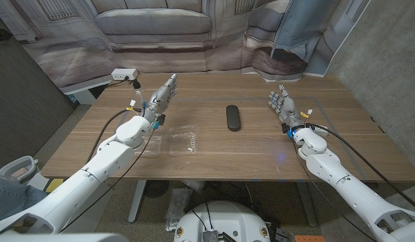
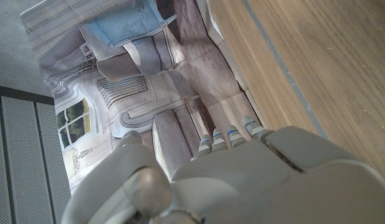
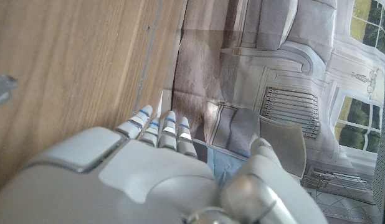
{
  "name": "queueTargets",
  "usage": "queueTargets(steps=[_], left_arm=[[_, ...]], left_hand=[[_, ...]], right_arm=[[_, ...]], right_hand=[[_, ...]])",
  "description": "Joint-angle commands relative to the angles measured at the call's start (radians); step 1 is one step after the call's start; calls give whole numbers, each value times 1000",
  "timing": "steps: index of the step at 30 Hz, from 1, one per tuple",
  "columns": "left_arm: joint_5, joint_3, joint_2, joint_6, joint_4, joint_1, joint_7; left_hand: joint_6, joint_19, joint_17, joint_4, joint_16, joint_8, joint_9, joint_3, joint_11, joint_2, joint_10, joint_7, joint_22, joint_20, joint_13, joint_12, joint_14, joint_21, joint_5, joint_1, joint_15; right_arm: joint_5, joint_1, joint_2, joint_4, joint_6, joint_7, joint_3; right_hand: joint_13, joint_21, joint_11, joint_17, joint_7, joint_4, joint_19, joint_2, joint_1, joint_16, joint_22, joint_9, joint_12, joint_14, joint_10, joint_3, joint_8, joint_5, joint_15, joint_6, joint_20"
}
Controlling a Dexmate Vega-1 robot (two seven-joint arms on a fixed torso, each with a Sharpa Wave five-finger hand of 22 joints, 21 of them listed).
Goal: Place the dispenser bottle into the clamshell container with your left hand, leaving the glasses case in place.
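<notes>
A clear plastic clamshell container (image 1: 183, 142) lies open on the wooden table, just to the right of my left wrist. The black glasses case (image 1: 233, 117) lies at the table's middle, between both hands. A small object with a dark top (image 1: 136, 85), possibly the dispenser bottle, stands near the far left corner, too small to tell for sure. My left hand (image 1: 160, 99) is beside it with fingers stretched out and apart, holding nothing; its back (image 2: 267, 180) shows in the left wrist view. My right hand (image 1: 282, 105) stands at the right with fingers spread and nothing in it; its back (image 3: 136, 174) shows in the right wrist view.
A white box (image 1: 125, 73) sits on the table's far left corner. A printed backdrop of a sofa (image 1: 154, 27) hangs behind the table. Bare wood (image 1: 261, 151) lies between the case and the near edge.
</notes>
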State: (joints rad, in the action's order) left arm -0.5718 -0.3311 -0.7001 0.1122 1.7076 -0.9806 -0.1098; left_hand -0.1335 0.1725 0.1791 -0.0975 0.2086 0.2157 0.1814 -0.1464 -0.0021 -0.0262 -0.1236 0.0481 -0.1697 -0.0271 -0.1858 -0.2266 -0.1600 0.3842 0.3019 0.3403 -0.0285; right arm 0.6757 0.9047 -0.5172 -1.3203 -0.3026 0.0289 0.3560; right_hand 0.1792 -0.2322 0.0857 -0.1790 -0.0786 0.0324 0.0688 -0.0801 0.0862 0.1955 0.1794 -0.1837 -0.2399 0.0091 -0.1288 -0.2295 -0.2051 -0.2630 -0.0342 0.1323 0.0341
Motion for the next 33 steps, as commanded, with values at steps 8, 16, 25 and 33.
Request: queueTargets(steps=[8,16,25,33], left_arm=[[19,69,-58,47,100,-114,-34],[28,97,-66,50,128,-153,-61],[43,117,-70,56,155,-185,-80],[50,144,-69,66,178,-225,-102]], left_hand=[[8,58,4,7,1,5,3,-3,3,4,12,2,-6,11,-3,-3,13,-6,-2,16,0],[16,55,4,9,0,6,3,-1,3,5,17,2,-6,14,-3,-3,16,-10,-4,19,0],[19,54,4,10,-2,4,3,0,3,4,20,1,-6,16,-3,-3,17,-14,-5,21,0],[21,54,4,12,-3,3,3,1,3,3,19,2,-6,20,-3,-1,17,-17,-6,24,-1]], right_arm=[[-6,4,-2,-9,8,-1,9],[-6,3,-5,-10,12,0,9],[-2,-4,-8,-3,16,9,8],[-2,-8,-12,3,16,18,8]], right_hand=[[3,5,1,-5,3,1,10,8,5,-1,2,-3,8,4,-7,1,4,2,0,3,19],[3,6,1,-6,5,2,11,8,5,-1,3,-3,9,6,-7,2,4,3,-1,2,18],[4,8,0,-6,4,2,12,9,5,-2,3,-3,10,6,-7,4,5,4,0,3,18],[4,9,1,-6,5,3,13,10,6,-2,3,-3,11,7,-8,5,5,4,-1,4,18]])
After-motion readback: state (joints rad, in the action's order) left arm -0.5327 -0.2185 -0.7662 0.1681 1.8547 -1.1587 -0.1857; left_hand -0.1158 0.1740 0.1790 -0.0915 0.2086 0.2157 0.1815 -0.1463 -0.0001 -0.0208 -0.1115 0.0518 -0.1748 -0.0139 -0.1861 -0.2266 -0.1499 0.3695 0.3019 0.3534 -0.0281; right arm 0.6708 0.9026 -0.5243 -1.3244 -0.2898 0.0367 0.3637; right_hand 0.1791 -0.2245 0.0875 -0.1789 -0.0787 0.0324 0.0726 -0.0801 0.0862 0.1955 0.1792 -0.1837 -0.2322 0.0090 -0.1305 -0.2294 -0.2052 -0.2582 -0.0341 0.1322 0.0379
